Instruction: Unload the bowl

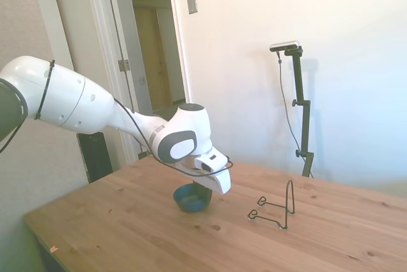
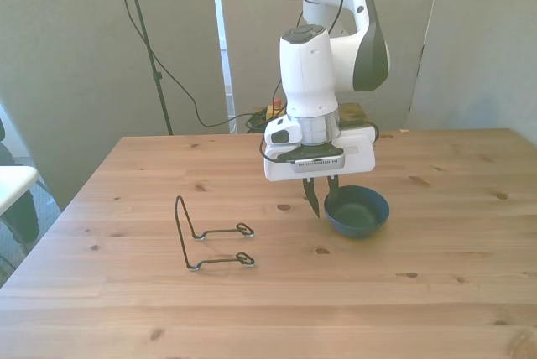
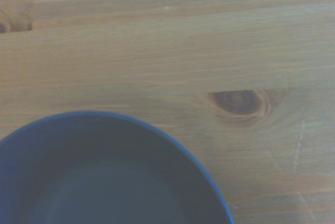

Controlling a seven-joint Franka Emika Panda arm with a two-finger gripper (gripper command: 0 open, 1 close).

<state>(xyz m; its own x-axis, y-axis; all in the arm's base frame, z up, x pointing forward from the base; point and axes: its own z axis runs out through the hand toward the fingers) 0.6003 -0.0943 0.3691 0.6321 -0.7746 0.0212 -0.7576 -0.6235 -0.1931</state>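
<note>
A big wooden table (image 2: 436,292) fills the lower half of the front view, with grey walls behind it. Nearest, at lower left of the middle, a black wire rack (image 2: 207,236) stands on the wood. A bit farther back, right of the middle, sits the blue bowl (image 2: 357,211) upright on the table. The gripper (image 2: 322,201) points down at the bowl's left rim, its fingers a little apart.

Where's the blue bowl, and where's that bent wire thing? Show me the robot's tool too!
blue bowl (image 2: 358,214), front view, on its inside.
wire rack (image 2: 182,233), front view, on its upright loop.
tool (image 2: 323,198), front view, midway between the fingertips by the bowl's rim.
</note>
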